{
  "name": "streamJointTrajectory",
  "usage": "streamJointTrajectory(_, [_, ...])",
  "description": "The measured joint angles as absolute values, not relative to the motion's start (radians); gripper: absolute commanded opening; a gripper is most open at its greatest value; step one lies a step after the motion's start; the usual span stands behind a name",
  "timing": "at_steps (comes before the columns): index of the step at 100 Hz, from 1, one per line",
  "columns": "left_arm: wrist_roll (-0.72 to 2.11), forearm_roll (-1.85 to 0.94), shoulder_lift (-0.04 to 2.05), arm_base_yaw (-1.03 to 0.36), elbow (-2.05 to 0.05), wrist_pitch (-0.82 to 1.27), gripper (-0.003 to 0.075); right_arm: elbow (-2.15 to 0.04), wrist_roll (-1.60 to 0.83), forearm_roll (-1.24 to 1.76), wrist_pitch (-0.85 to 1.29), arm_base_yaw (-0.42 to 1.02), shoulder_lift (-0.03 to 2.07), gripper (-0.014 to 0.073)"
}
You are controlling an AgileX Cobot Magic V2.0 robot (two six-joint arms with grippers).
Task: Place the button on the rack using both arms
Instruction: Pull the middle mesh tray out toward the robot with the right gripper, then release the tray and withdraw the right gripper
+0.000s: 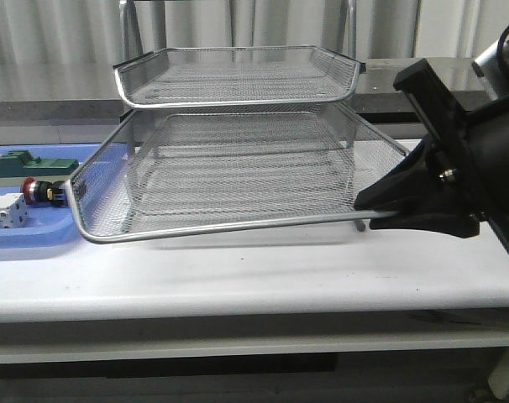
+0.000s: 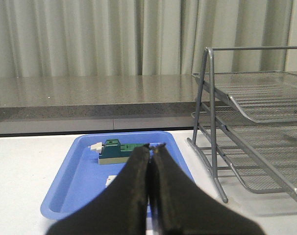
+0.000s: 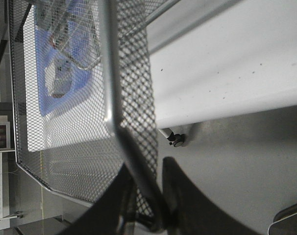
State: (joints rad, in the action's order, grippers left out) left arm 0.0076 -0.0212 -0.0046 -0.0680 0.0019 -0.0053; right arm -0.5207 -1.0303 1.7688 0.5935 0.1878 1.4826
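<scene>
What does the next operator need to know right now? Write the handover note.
Right gripper: shut on the front rim of the rack's pulled-out lower tray, at its right corner.
Left gripper: shut, holding nothing, raised in front of the blue tray.
Button: in the blue tray, left of the rack, lying on its side beside the green block and white block.
Done: the lower tray is slid out and held.
Left: grasp the button with the left arm, place it in the rack, release the tray.
</scene>
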Motion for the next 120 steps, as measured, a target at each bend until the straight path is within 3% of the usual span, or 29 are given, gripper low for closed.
streamJointTrajectory(14, [0.008,-0.021,-0.005,-0.068,0.002,-0.005,-0.0020,-0.510,-1.036,1.769,0.589,0.188,1.469,0.0094])
streamJointTrajectory(33, [0.008,-0.021,-0.005,-0.068,0.002,-0.005,-0.0020,-0.504,-1.060,1.736,0.588,0.188,1.464,0.0358])
streamJointTrajectory(45, [0.008,-0.021,-0.005,-0.068,0.002,-0.005,-0.0020,-0.501,-1.064,1.723,0.590,0.188,1.463,0.0461])
streamJointTrajectory(99, [0.008,-0.021,-0.005,-0.068,0.002,-0.005,-0.0020,-0.501,-1.056,1.536,0.605,0.188,1.309,0.0469])
streamJointTrajectory(120, [0.008,-0.021,-0.005,-0.068,0.002,-0.005,-0.0020,-0.501,-0.887,1.293,0.608,0.188,1.171,0.0469])
